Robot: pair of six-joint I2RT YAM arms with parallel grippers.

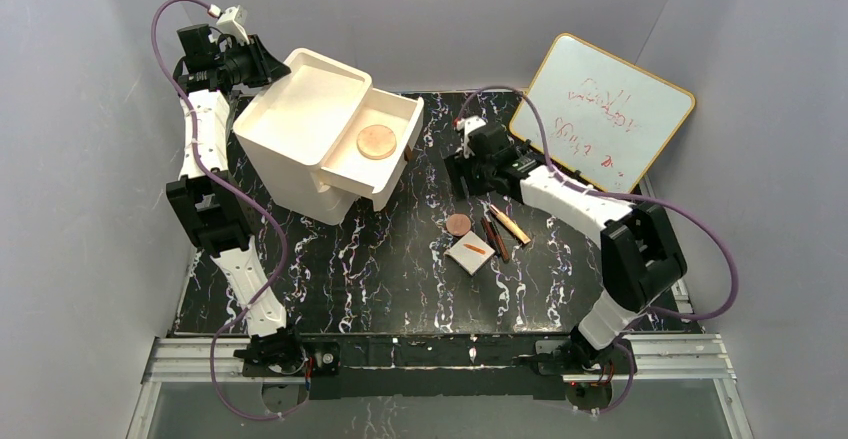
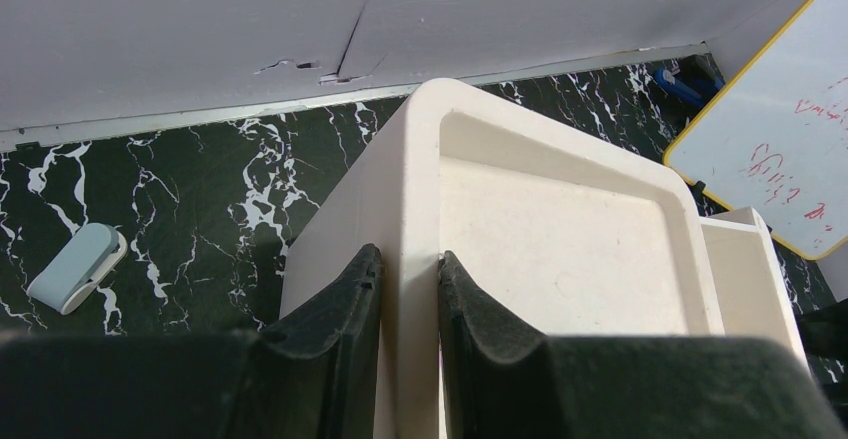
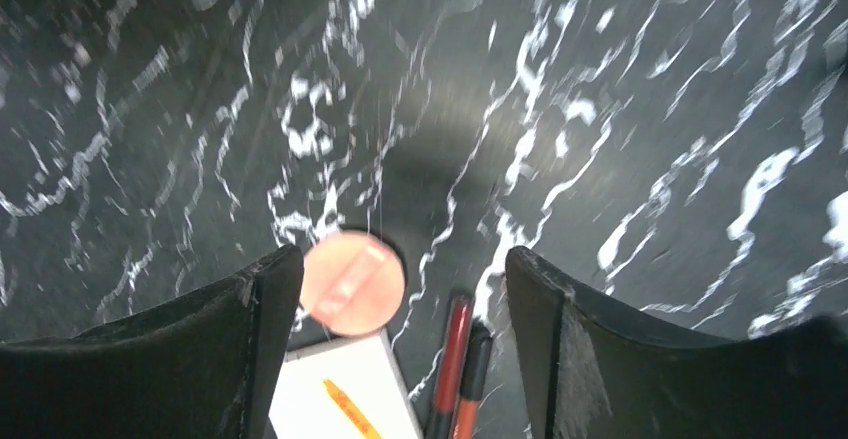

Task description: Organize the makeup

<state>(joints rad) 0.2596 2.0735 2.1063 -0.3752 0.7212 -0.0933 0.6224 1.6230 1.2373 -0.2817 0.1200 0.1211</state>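
One disc (image 1: 376, 141) lies in the drawer (image 1: 345, 159); second disc (image 1: 458, 223), pad (image 1: 470, 252) and sticks (image 1: 497, 234) lie outside. Left gripper (image 2: 410, 259) clamps the box (image 2: 560, 229); right gripper (image 3: 402, 259) gapes.

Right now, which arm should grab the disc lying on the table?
Right. The right fingers, open, hang close by the disc; the left fingers are shut on the drawer box wall, far from it.

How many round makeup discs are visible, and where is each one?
2. One disc lies in the open top drawer of the cream box; the other disc lies on the table, next to the white pad. The box may hide more.
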